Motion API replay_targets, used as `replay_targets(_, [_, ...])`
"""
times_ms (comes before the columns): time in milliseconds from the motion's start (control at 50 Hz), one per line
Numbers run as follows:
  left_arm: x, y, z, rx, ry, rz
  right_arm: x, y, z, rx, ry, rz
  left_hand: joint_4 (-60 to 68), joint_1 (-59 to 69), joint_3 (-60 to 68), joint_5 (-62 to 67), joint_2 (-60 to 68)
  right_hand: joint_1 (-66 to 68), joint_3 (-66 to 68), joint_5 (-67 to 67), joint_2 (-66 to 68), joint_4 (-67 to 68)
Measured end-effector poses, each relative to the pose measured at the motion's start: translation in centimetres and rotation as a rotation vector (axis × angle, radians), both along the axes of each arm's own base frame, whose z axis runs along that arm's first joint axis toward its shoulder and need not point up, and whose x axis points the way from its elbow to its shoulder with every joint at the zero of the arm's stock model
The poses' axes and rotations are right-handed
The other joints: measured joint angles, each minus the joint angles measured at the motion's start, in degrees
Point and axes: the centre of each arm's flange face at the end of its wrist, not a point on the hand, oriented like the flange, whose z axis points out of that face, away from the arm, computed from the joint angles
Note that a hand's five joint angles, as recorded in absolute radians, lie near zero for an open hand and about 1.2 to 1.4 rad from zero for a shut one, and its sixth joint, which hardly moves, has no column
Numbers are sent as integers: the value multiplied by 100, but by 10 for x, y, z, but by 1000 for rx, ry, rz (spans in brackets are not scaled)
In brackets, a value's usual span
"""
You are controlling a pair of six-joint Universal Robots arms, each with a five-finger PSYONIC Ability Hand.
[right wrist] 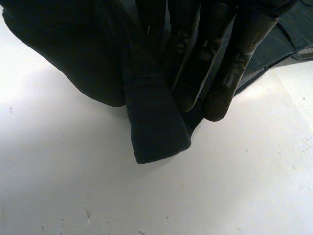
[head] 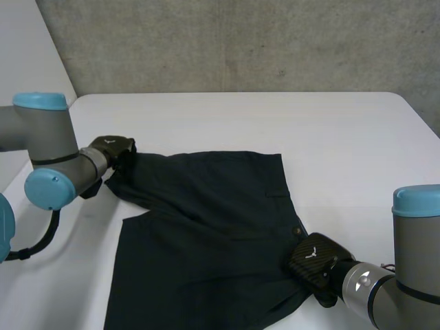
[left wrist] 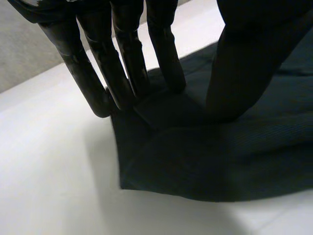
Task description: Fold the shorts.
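the white bench (head: 227,117) carried the dark shorts (head: 206,234), which lay mostly flat across its near middle, waistband toward the robot's right and legs toward its left. the left hand (head: 111,146) was at the hem corner of the far leg. its fingers (left wrist: 124,73) and thumb pinched a raised pleat of cloth, judged to be a grip for carrying that corner across. the right hand (head: 313,260) was at the waistband edge, closed on the cloth, with a doubled tab of waistband (right wrist: 156,132) protruding past its fingertips. this grip was judged to anchor or lift the opposite side. no fold was yet complete. a shallow pinch at either hand could slip.
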Motion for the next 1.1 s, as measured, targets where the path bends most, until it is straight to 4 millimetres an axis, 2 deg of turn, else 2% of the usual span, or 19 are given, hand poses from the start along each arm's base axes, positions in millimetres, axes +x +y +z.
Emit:
replay_targets(140, [-1, 9, -7, 35, -18, 1, 0, 0, 0, 0, 0, 0, 135, 108, 131, 116, 137, 0, 0, 0, 0, 24])
replay_targets(260, [6, 16, -13, 65, -48, 33, 0, 0, 0, 1, 0, 0, 136, 112, 147, 116, 156, 0, 0, 0, 0, 24])
replay_targets(680, [24, 23, -1, 29, -46, 85, 0, 1, -3, 11, 7, 1, -239, -316, -201, -207, -217, 0, 0, -1, 44, 24])
replay_targets(980, [16, 20, -5, -15, -34, 66, -1, 2, -4, 16, 12, 1, -314, -357, -277, -306, -293, 0, 0, -1, 76, 24])
replay_targets(1100, [8, 18, -7, -32, -31, 46, -1, 2, -5, 17, 14, 2, -304, -334, -272, -288, -283, 0, 0, 0, 95, 24])
